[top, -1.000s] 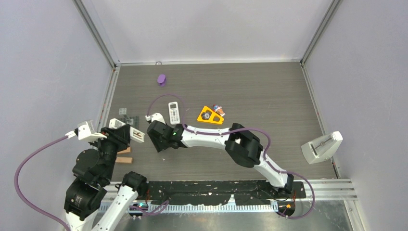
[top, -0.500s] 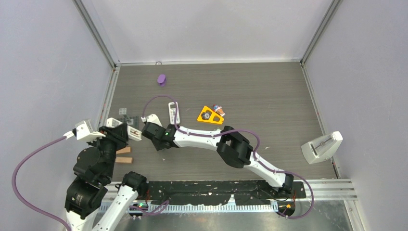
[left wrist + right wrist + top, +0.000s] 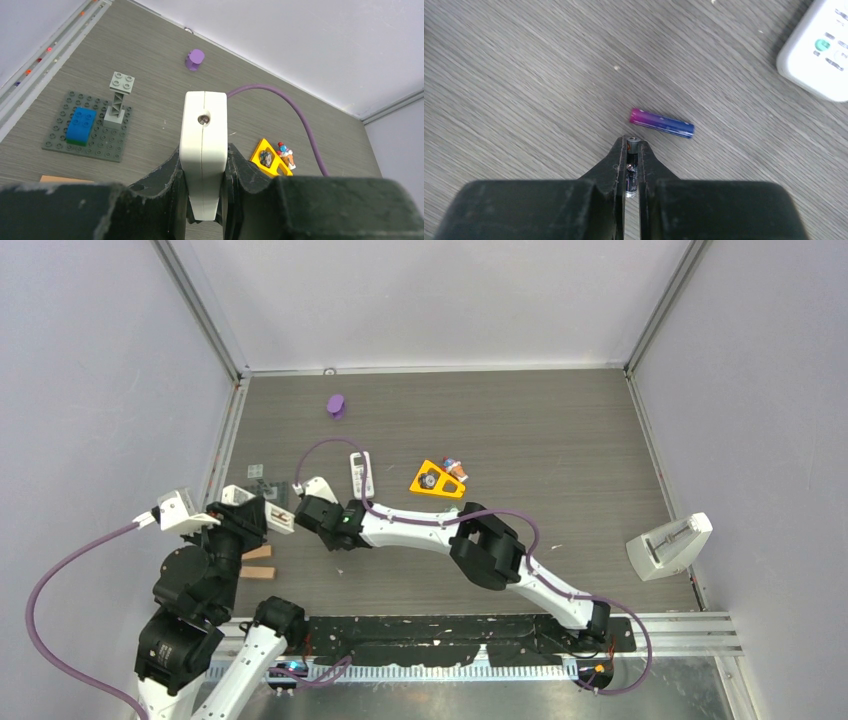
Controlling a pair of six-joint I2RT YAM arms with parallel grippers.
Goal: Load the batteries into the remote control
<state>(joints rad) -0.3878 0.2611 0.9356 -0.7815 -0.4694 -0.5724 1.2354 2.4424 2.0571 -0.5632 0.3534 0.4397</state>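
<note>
My left gripper (image 3: pixel 204 156) is shut on a white remote control (image 3: pixel 202 135), held on edge with its end pointing up and away; in the top view the left gripper (image 3: pixel 262 514) is at the table's left. My right gripper (image 3: pixel 632 143) is shut on a dark battery (image 3: pixel 632 177), held just above the table beside the left gripper, as the top view (image 3: pixel 310 508) shows. A purple battery (image 3: pixel 661 123) lies on the table just beyond the right fingertips. A second white remote (image 3: pixel 361 475) lies flat further back; its corner shows in the right wrist view (image 3: pixel 819 50). No orange battery is in view.
A grey stud baseplate (image 3: pixel 60 135) with a blue brick (image 3: pixel 80 125) and a grey tower (image 3: pixel 119 100) lies at left. A purple piece (image 3: pixel 337 405) stands far back. A yellow triangle (image 3: pixel 437 480) with a small toy figure (image 3: pixel 286 154) lies mid-table. Wooden blocks (image 3: pixel 258 562) sit near the left arm.
</note>
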